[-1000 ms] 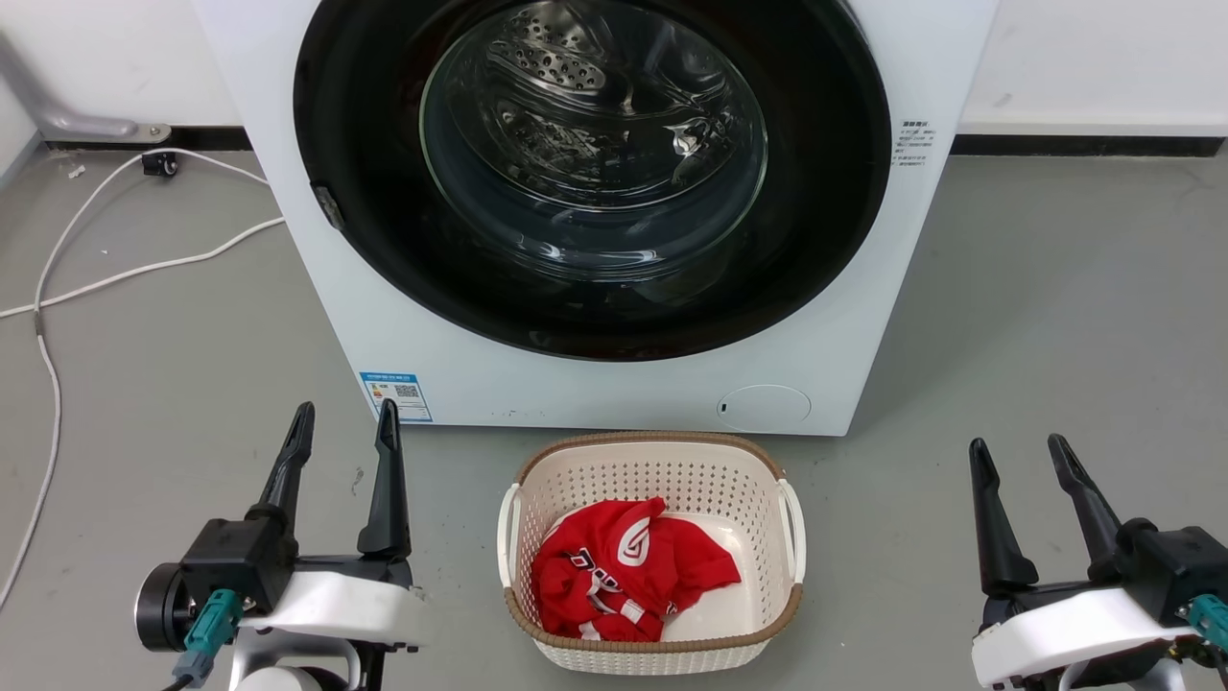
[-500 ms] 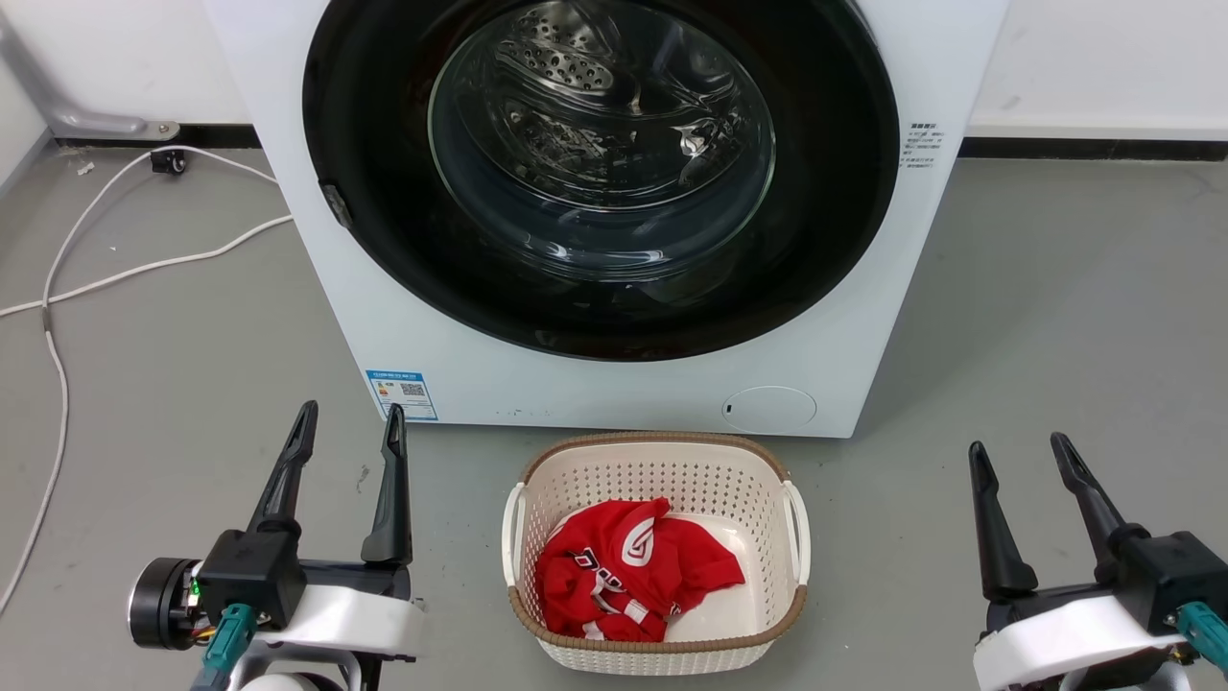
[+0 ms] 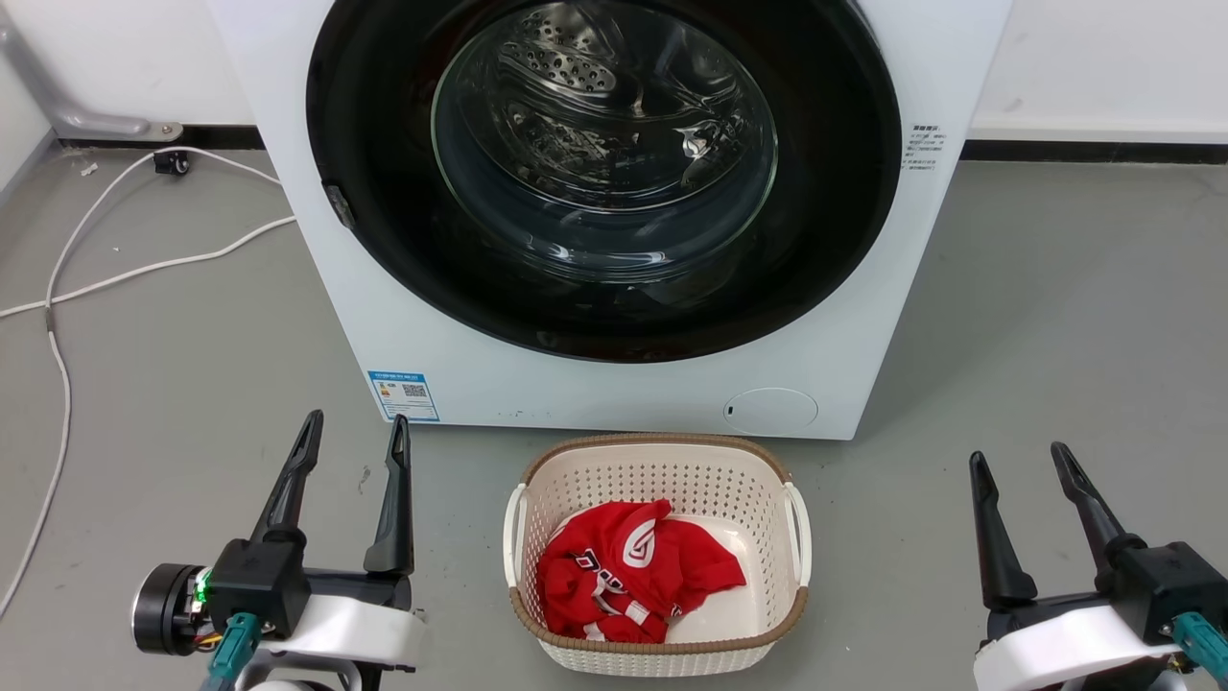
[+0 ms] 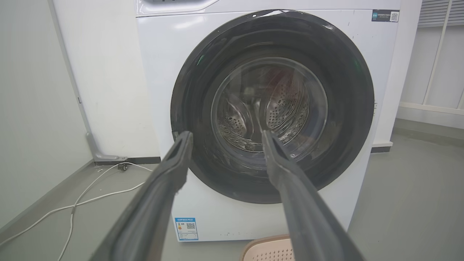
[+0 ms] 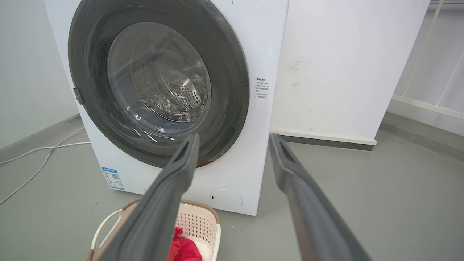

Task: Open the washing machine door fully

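Fingers [image 3: 389, 499] of the left gripper [image 3: 356, 420] and the right gripper [image 3: 1017, 454] are seen parted and empty in the head view. They are pointed up over grey floor [image 3: 1055, 336] on either side of a basket [image 3: 662, 449] holding a red garment [image 3: 628, 571]. The washing machine door [image 3: 384, 221] is closed flush in the white machine [image 3: 624, 393]. In the left wrist view the door is framed behind the spread fingers, well apart. In the right wrist view it is seen up and left of them.

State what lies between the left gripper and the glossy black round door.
Head view: bare grey floor and white machine front separate left gripper from door.
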Available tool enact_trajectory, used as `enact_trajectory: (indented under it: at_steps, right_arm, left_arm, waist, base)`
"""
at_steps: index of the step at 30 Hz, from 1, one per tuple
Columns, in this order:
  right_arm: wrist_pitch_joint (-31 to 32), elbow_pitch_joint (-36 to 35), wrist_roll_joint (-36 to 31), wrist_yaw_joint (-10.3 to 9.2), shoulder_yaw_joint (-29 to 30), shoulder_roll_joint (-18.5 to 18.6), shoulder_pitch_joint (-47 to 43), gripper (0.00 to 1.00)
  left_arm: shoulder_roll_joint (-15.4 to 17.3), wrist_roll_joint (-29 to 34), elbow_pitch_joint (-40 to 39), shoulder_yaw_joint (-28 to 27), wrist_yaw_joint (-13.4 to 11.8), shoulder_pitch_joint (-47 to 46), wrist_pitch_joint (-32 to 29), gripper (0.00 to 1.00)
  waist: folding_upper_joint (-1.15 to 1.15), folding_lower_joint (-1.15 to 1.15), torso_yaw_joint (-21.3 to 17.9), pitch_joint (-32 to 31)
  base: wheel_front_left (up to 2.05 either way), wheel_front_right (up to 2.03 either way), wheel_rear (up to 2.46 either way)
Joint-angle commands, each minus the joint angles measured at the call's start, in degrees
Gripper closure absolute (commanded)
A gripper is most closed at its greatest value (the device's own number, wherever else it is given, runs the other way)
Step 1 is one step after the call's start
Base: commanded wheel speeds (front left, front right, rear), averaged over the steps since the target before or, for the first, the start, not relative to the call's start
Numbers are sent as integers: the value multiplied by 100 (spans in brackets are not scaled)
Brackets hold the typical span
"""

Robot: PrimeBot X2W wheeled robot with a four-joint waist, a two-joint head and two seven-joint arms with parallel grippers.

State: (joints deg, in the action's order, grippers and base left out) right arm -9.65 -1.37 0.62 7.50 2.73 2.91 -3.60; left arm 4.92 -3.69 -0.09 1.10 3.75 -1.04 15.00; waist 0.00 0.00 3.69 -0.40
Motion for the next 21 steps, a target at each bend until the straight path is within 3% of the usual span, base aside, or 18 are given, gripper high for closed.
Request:
enact_trajectory:
  at_steps: [1,17,18,19,20,21]
  right_arm:
    - [-42,33,26,-2,3,-5,-60,0]
    - [-89,249,275,-3,11,-5,21,0]
    - [-93,258,313,-3,10,-5,27,20]
    - [-103,267,324,-3,4,-5,35,68]
    - [-106,273,333,-2,-2,-5,41,100]
    - [-99,283,361,-2,-11,-5,44,100]
  left_arm:
    - [-19,2,21,-43,35,80,27,0]
    - [-159,68,152,-224,215,92,22,0]
    - [-162,78,155,-228,221,90,22,0]
    - [-164,85,158,-232,215,86,22,0]
    - [-168,96,158,-236,220,82,22,0]
    - [-170,109,157,-240,220,80,22,0]
  waist:
    - [0,0,-3,-1]
    - [0,0,-18,-9]
    - [0,0,-19,-7]
    - [0,0,-20,-4]
    - [0,0,-22,-3]
    - [0,0,-22,-3]
  base:
    - [0,0,0]
    - [0,0,0]
    - [0,0,0]
    - [0,0,0]
    - [0,0,0]
    - [0,0,0]
